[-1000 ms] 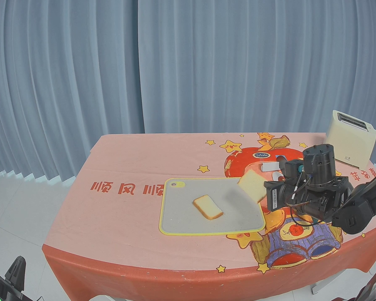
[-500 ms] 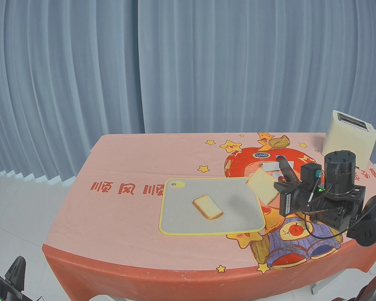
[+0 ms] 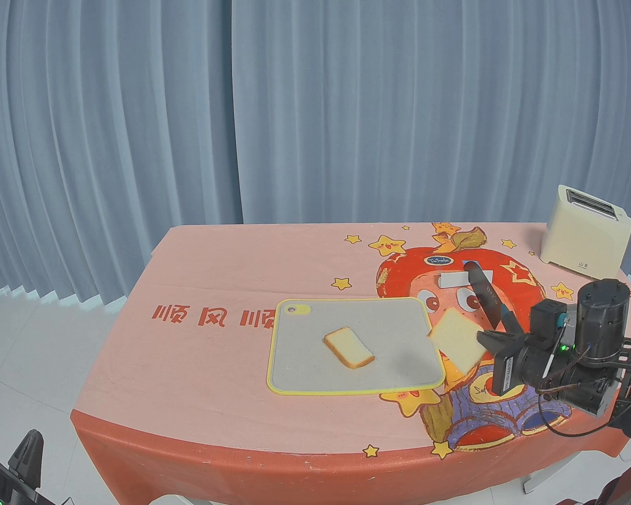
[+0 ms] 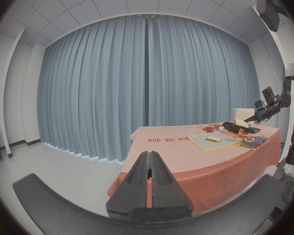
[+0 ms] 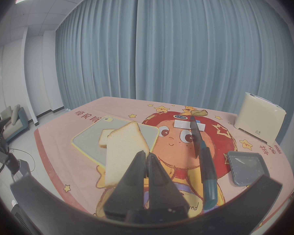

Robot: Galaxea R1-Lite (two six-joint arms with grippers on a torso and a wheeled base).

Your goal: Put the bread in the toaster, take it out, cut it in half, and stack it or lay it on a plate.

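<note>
R pincer (image 5: 146, 156) clamped on a bread slice (image 5: 125, 147), held up by the R edge of the cutting board (image 3: 294, 366). L pincer (image 4: 149, 167) closed on nothing, low, off the table (image 3: 224, 275). Gray plate (image 5: 248, 167) near me, R side. Smaller bread piece (image 3: 348, 347) lies on the board. Knife (image 3: 485, 289) lies farther back; toaster (image 3: 587, 236) at far-R corner.

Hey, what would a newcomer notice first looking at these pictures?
The right gripper is shut on a bread slice, held in the air just past the cutting board's right edge. A smaller bread piece lies on that board, and a cream toaster stands at the table's far right corner.
</note>
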